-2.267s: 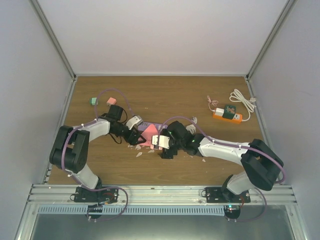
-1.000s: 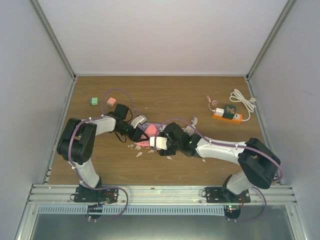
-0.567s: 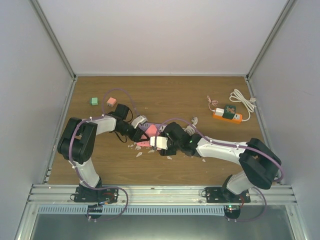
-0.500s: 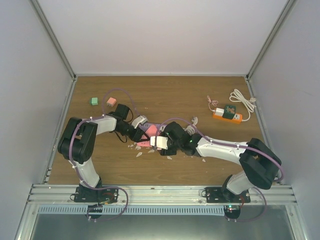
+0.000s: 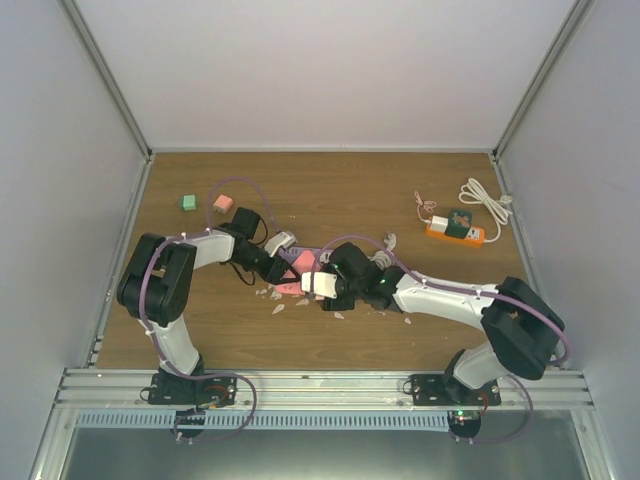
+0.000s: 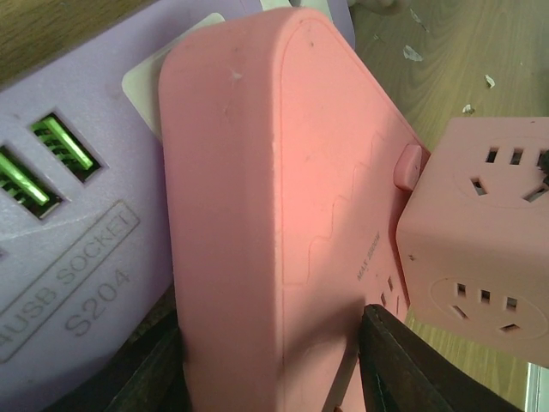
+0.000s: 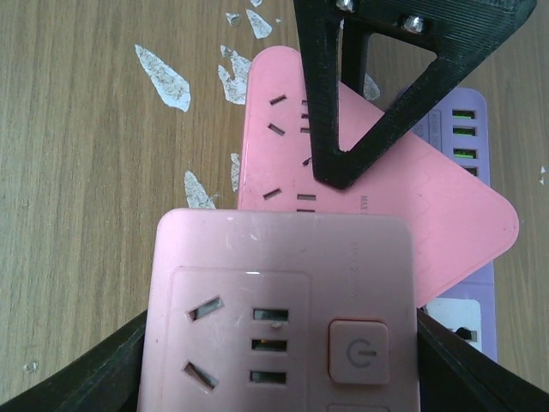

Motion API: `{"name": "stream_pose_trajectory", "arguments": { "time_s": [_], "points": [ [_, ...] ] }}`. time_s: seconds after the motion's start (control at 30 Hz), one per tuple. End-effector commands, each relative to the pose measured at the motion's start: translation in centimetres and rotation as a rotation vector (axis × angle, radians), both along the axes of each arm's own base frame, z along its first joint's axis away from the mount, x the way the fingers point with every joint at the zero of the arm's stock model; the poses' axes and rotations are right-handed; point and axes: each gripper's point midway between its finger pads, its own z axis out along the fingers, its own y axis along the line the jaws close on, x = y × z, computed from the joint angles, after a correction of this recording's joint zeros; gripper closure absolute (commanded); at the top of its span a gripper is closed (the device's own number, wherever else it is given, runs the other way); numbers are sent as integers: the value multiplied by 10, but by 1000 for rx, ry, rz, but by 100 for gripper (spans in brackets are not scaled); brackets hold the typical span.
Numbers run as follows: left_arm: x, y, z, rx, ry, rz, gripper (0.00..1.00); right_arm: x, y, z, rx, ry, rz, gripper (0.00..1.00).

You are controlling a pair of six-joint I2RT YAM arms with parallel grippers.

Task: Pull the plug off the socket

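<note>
Judged at the pull itself; working mid-frame in the top view, on the flat pink strip as socket and the pink cube as plug, well apart from the orange socket at the right of that view, with a white plug seemingly seated at its left end; too small to confirm the seating. With the left gripper: set astride the flat pink strip, fingers against both long edges; cannot tell whether clamped or merely touching. With the right gripper: part open and clamped on the pink cube, just beside the flat strip's corner. Next, by judgement: keep hold of both pink pieces, pin the flat strip with the left gripper, draw the cube off it with the right.

Counted, large to small: one table; two arms; one purple strip, lying under the flat pink one; one flat pink strip; one pink cube; one orange socket; two coiled white cords; one white plug; one thin pink cable; one green block and one small pink block at upper left; many white flecks, left uncounted.
</note>
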Motion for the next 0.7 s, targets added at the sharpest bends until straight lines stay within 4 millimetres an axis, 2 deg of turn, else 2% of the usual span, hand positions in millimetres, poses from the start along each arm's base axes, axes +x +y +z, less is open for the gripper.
{"name": "stream_pose_trajectory", "arguments": {
  "time_s": [0.0, 0.17, 0.37, 0.47, 0.67],
  "points": [
    [25, 36, -49, 287, -106, 63, 62, -4, 24, 59, 153, -130, 101, 78],
    [26, 36, -49, 286, -102, 60, 62, -13, 22, 52, 125, -138, 148, 78],
    [26, 36, -49, 287, -99, 63, 62, -16, 17, 35, 42, -250, 163, 78],
    [26, 35, -46, 274, -103, 61, 62, -18, 18, 34, 49, -227, 161, 79],
    [19, 9, -7, 108, -154, -2, 40, -24, 19, 25, 66, -143, 159, 81]
  ]
}}
